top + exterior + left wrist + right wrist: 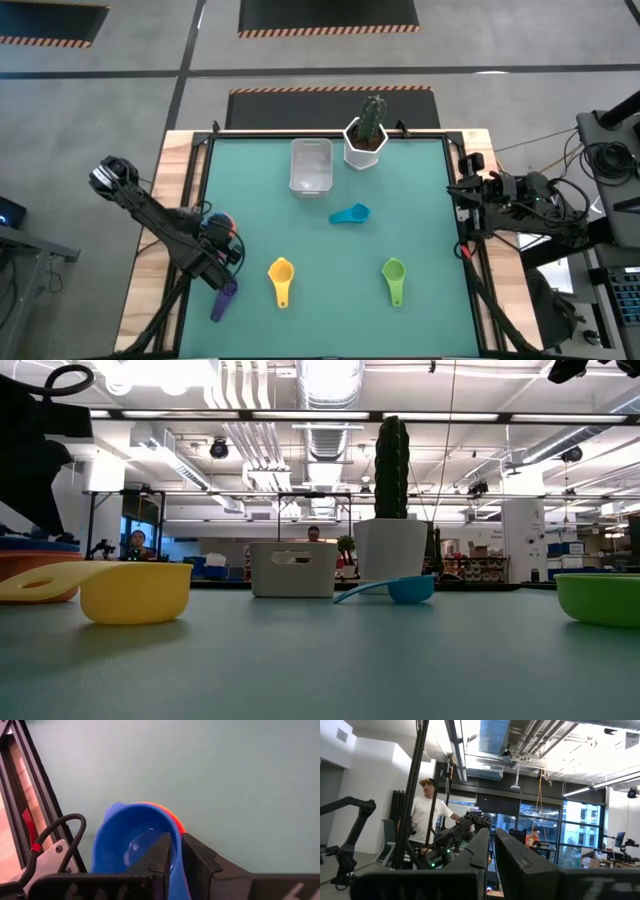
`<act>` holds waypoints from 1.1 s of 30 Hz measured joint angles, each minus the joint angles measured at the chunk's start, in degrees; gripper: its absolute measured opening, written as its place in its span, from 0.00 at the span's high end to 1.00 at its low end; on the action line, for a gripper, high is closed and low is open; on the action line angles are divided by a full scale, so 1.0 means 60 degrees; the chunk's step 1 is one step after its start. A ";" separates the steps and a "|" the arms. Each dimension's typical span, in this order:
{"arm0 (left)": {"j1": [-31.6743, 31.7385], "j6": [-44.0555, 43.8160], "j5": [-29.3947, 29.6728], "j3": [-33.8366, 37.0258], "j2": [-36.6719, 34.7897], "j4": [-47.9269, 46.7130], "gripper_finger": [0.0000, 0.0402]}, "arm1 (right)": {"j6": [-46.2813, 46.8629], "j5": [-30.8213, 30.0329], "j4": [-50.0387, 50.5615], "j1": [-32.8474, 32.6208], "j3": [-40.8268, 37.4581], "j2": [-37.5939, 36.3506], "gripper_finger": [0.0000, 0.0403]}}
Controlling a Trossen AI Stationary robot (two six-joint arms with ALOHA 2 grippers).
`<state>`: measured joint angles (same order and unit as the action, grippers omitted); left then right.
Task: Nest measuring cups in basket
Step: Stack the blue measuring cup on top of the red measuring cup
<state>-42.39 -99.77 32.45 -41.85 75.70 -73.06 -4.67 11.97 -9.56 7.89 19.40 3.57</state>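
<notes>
Left pincer (172, 857): its fingers are clamping the wall of the blue cup (132, 842), which is sitting over the orange cup (175, 820) at the surface's left edge; in the high view this pincer (222, 238) is hovering low over the left side of the teal surface (420, 200).
Right pincer (490, 850): its fingers are lying almost together with only a thin slit between them, gripping nothing; the arm is waiting off the surface's right edge (470, 205), pointing toward the room, where a person in a white shirt (427, 817) is standing.
Purple cup (224, 298): lying just in front of the left pincer, near the front-left corner.
Yellow cup (281, 276): sitting near the front, left of centre, handle pointing forward.
Green cup (394, 275): sitting near the front, right of centre, well apart from the yellow one.
Teal cup (351, 214): lying mid-surface, behind the yellow and green cups.
Basket (310, 165): standing toward the back, behind the teal cup; whether anything is lying in it cannot be told.
Cactus pot (365, 145): standing just beside the basket at the back edge.
</notes>
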 joint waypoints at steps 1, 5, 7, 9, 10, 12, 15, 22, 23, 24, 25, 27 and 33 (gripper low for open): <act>0.0000 -0.0003 0.0000 0.0016 0.0004 0.0000 0.92 | 0.0001 -0.0001 0.0000 0.0002 0.0000 0.0000 0.96; 0.0000 -0.0038 0.0000 0.0043 0.0000 0.0004 0.91 | 0.0007 0.0001 0.0000 -0.0001 0.0000 0.0000 0.96; 0.0000 -0.0040 0.0000 0.0045 0.0001 0.0008 0.90 | 0.0006 -0.0001 0.0000 -0.0002 0.0000 0.0000 0.96; 0.0000 -0.0039 0.0000 0.0044 0.0004 0.0008 0.89 | 0.0004 -0.0001 0.0000 -0.0002 0.0000 0.0000 0.96; 0.0000 -0.0036 -0.0004 0.0032 0.0004 0.0002 0.88 | 0.0004 0.0002 0.0000 -0.0002 0.0000 0.0000 0.96; 0.0000 0.0048 -0.0043 -0.0097 0.0004 -0.0012 0.87 | 0.0004 0.0002 0.0000 0.0002 0.0000 0.0000 0.96; 0.0000 0.0503 -0.0436 -0.0381 0.0004 -0.0018 0.85 | 0.0011 -0.0001 0.0000 -0.0002 0.0000 0.0000 0.96; -0.0033 0.1897 -0.2538 -0.1037 0.0004 -0.0388 0.89 | 0.0018 -0.0001 0.0031 0.0000 0.0000 0.0000 0.96; -0.0057 0.1952 -0.2713 -0.1031 0.0001 -0.0496 0.91 | 0.0015 0.0002 0.0047 -0.0002 0.0000 0.0000 0.96; -0.0077 0.1979 -0.2843 -0.1013 -0.0002 -0.0555 0.93 | 0.0018 -0.0001 0.0051 0.0002 0.0000 0.0000 0.96; -0.0093 0.1982 -0.2995 -0.1001 -0.0004 -0.0622 0.95 | 0.0018 -0.0001 0.0047 0.0000 0.0000 0.0000 0.96; -0.0095 0.1871 -0.3238 -0.0975 -0.0016 -0.0754 0.99 | 0.0018 0.0000 0.0050 -0.0002 0.0000 0.0000 0.96; -0.0203 0.1664 -0.3288 -0.0936 -0.0069 -0.1171 1.00 | 0.0011 -0.0001 0.0050 -0.0001 0.0000 0.0000 0.96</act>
<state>-43.61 -89.78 12.72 -47.47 75.29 -80.09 -4.60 11.97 -9.26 7.88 19.40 3.57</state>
